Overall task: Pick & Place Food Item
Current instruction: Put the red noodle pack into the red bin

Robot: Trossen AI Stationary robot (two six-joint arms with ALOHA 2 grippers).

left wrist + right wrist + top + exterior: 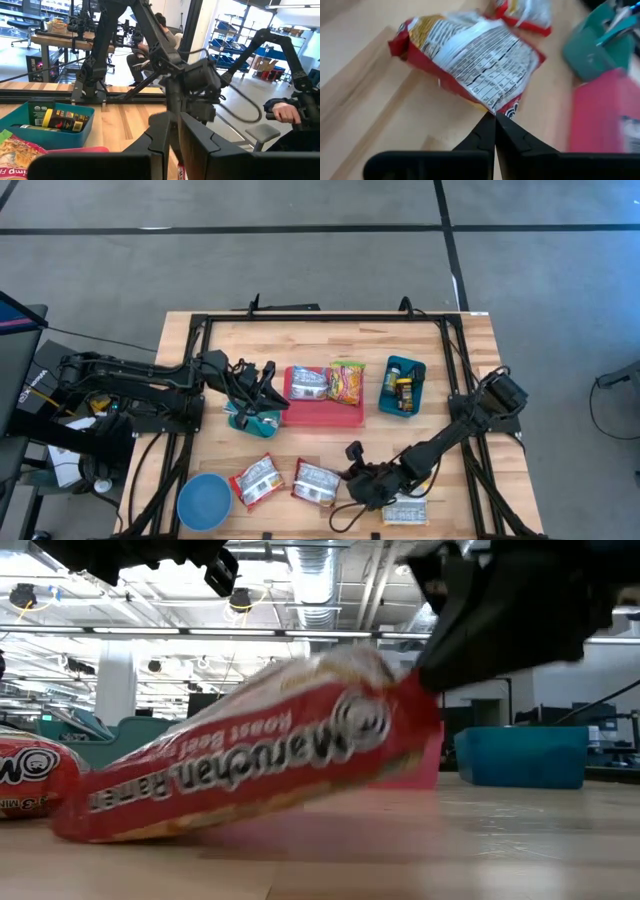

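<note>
A red and white ramen pack lies tilted near the table's front edge, and my right gripper is shut on it. In the low view the pack slopes up toward the dark gripper. A red tray at the table's middle holds two more packs. My left gripper waits level left of the tray, its fingers close together with nothing between them. My right gripper pinches the pack's edge at one end between its two fingertips. The fingers come slanting down from the table's right side. The held end is lifted, and the opposite end rests on the table, so the pack sits tilted.
A second ramen pack and a blue bowl lie at the front left. Another pack lies under my right arm. A teal bin with bottles stands right of the tray, and a teal object sits below my left gripper.
</note>
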